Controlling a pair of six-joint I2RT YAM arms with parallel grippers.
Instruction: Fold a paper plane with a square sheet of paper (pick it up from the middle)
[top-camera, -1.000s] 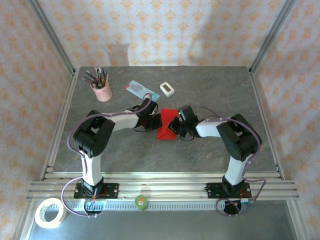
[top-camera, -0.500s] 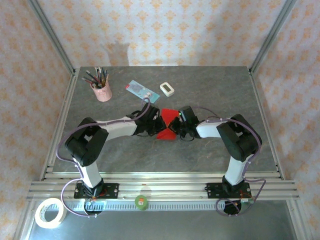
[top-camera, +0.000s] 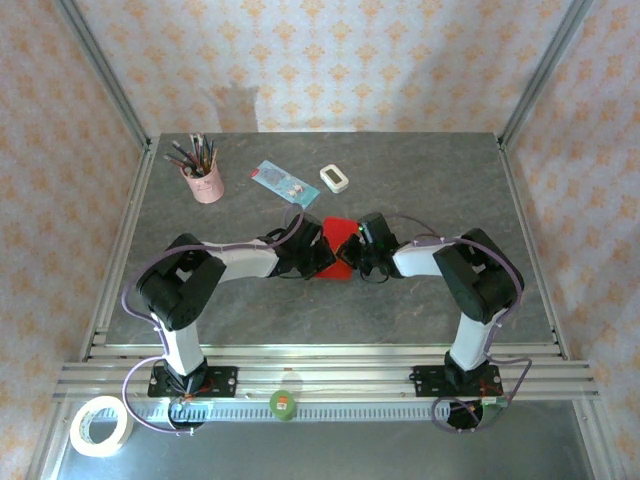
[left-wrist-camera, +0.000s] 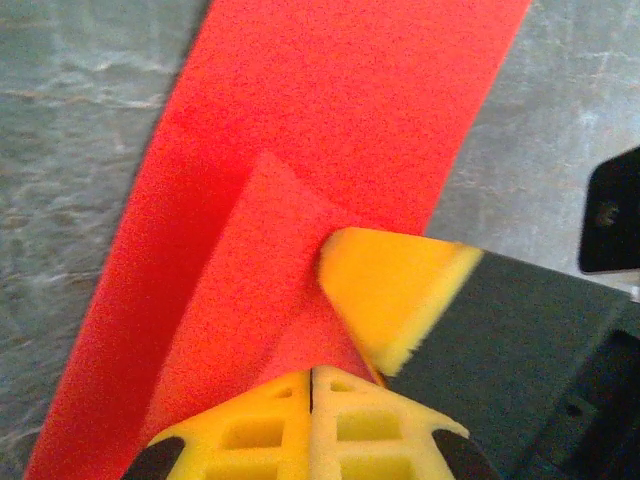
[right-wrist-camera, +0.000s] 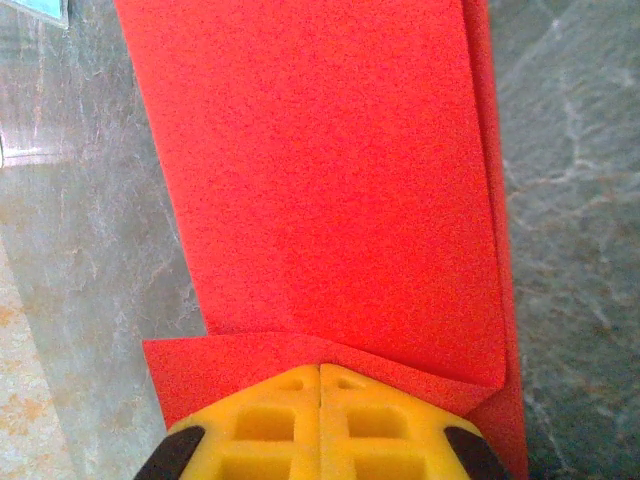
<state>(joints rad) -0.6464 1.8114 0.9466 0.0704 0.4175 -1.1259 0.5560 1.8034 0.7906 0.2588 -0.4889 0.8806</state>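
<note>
**A:** Left side first. What lies around the left gripper (top-camera: 318, 257)?

**B:** Far to its left, toward the back wall: a pink cup of pens (top-camera: 203, 182). Behind it and nearer: a light blue card (top-camera: 278, 180). Behind and slightly right: a small white block (top-camera: 335, 178). All 3 well apart from the fingers.

**A:** Its state?

**B:** Wrist view: 2 yellow pads (left-wrist-camera: 345, 405) pressed together, no gap. A raised triangular flap of the red sheet of paper (left-wrist-camera: 300, 120) runs into the seam. Clamped on the paper.

**A:** Where is the sheet?

**B:** On the grey table (top-camera: 430, 170), directly between the 2 grippers, touching both. Folded to a long band with a creased edge down 1 side.

**A:** Right gripper (top-camera: 351, 254)?

**B:** Faces the left gripper, tips nearly meeting. In the left wrist view 1 of its pads sits on the paper just right of the left fingers. Its own wrist view: pads closed seam to seam, a small folded ridge of paper pinched at them, the band stretching straight ahead. A corner of the light blue card lies ahead and to the left.
</note>
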